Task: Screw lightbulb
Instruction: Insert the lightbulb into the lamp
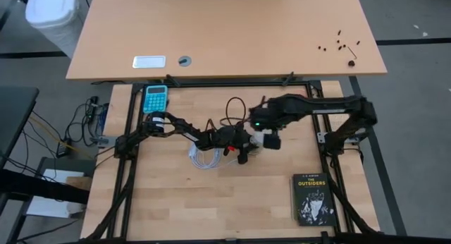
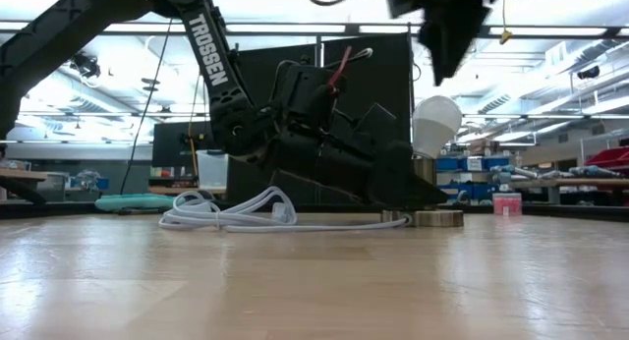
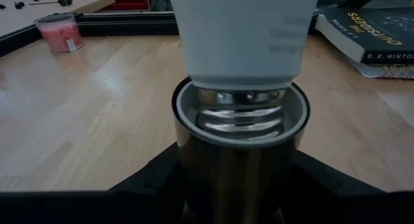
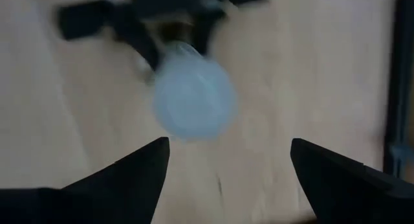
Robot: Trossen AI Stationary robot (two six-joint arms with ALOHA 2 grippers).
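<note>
Dark fingers of the right gripper (image 4: 229,169) hang spread wide above the lightbulb (image 4: 193,99), touching nothing. It should descend centred, then pinch the dome lightly and twist, while the left gripper (image 3: 236,179) clamps the socket (image 3: 240,130) where the bulb's threads sit partly seated.

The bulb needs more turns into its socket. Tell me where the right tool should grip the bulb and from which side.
Grip the small white frosted pear-shaped lightbulb around its round dome, coming straight down from above. It stands upright with its threaded base in the dark metal socket, which the left tool clamps. The open right tool hangs above it, its dark fingers spread wider than the dome.
</note>
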